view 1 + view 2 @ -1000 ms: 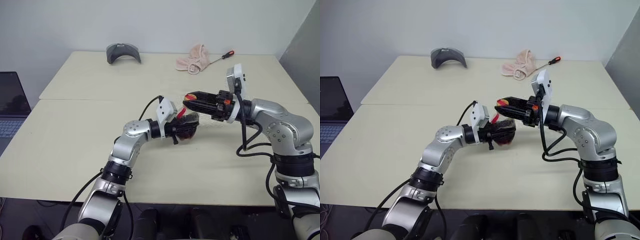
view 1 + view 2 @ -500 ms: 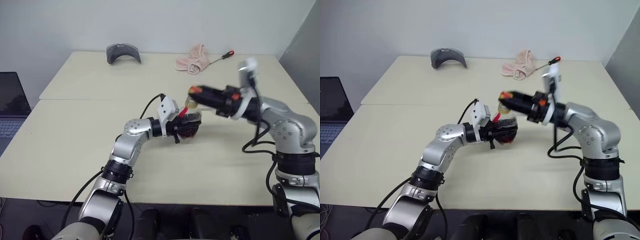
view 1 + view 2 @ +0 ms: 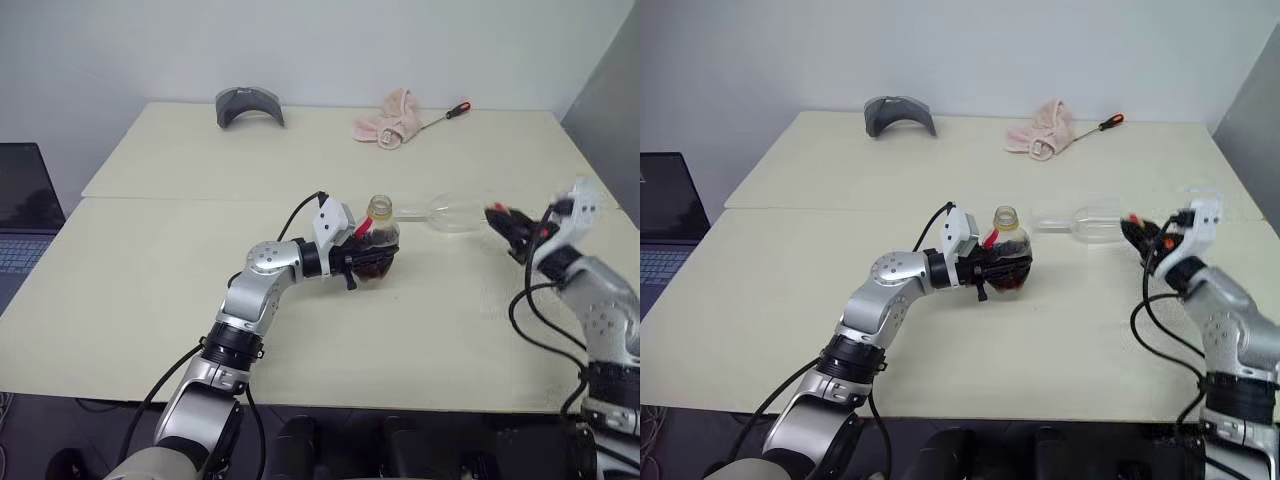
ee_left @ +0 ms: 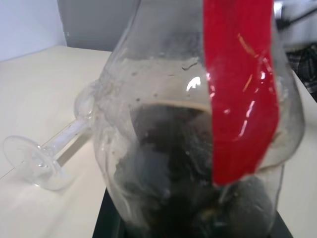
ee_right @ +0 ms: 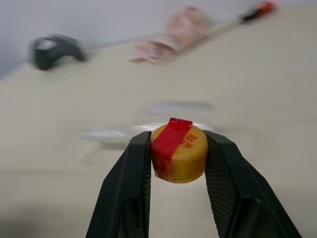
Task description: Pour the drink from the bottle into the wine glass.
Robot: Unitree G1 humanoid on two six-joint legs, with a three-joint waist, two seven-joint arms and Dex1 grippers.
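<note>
One step is done: the cap (image 5: 179,153) is clamped in the right end effector (image 5: 178,148); the uncapped bottle (image 3: 376,250) is gripped by the left end effector (image 3: 362,258), while the wine glass (image 3: 452,212) lies toppled, unfilled.

wine glass (image 3: 452,213) lying beside bottle (image 3: 377,250), bare table (image 3: 150,290) left of them
</note>
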